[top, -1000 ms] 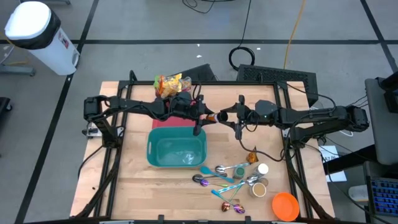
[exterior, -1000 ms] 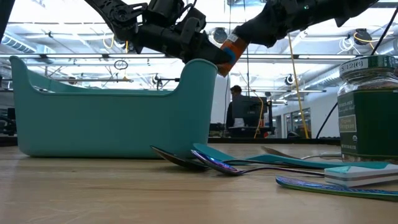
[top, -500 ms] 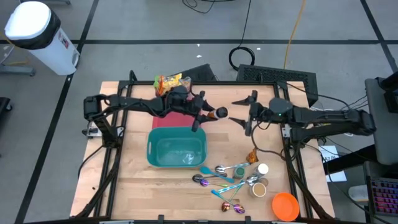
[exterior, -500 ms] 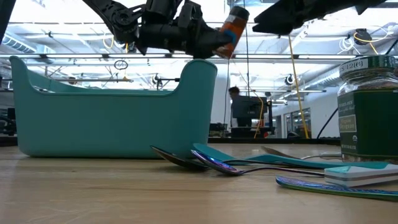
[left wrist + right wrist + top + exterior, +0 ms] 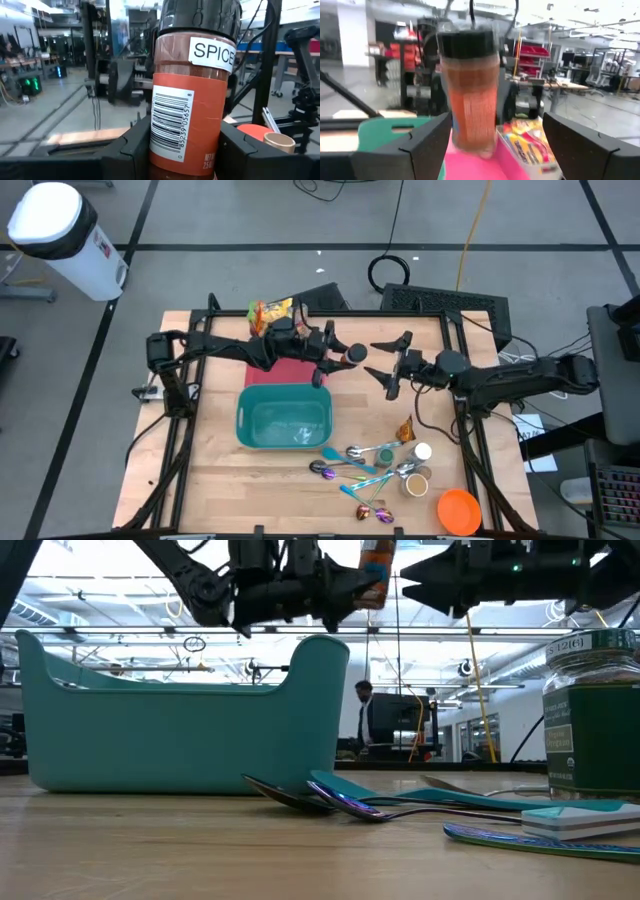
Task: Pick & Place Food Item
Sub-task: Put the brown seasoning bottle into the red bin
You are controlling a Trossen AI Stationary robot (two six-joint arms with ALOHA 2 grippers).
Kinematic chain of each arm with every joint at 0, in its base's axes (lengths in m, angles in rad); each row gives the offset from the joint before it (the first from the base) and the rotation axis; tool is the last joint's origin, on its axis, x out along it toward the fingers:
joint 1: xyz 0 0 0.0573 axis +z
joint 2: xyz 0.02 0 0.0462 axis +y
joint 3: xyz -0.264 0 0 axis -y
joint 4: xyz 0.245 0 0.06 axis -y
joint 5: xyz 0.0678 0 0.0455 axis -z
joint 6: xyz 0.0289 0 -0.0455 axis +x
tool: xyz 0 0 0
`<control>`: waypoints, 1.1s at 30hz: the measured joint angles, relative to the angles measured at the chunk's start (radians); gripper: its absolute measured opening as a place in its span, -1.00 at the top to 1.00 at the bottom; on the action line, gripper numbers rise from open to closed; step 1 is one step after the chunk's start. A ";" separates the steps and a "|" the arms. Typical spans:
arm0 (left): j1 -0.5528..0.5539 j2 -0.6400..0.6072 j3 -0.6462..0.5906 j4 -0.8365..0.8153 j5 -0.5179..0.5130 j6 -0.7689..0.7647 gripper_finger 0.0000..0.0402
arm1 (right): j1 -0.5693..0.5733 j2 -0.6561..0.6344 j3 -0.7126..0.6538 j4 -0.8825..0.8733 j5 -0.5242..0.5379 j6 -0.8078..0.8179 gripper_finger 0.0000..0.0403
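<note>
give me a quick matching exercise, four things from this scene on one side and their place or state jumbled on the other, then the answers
Things
1. spice jar
2. teal bin
3. right gripper
4. orange lid

Place or state
A. lying flat near the table's front right corner
B. open, holding nothing, just right of the jar
C. gripped by the left gripper, held in the air
D. standing on the table in front of the left arm, nothing clearly in it

Pairs: 1-C, 2-D, 3-B, 4-A
</note>
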State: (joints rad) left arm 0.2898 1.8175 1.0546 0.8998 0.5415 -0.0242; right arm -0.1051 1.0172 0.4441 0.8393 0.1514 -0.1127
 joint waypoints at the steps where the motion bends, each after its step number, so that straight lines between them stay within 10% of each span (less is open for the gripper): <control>1: 0.001 0.014 -0.001 0.015 0.000 -0.012 0.20 | 0.000 0.023 -0.001 0.035 -0.007 0.009 -0.51; 15: 0.002 0.042 -0.001 0.035 -0.018 -0.028 0.20 | -0.040 0.263 0.076 0.232 -0.077 0.071 -0.46; 33: 0.002 0.042 -0.001 0.006 -0.022 -0.031 0.14 | -0.037 0.263 0.078 0.218 -0.080 0.069 0.45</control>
State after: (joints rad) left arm 0.2916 1.8597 1.0538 0.9054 0.5198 -0.0551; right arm -0.1421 1.2804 0.5220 1.0577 0.0715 -0.0434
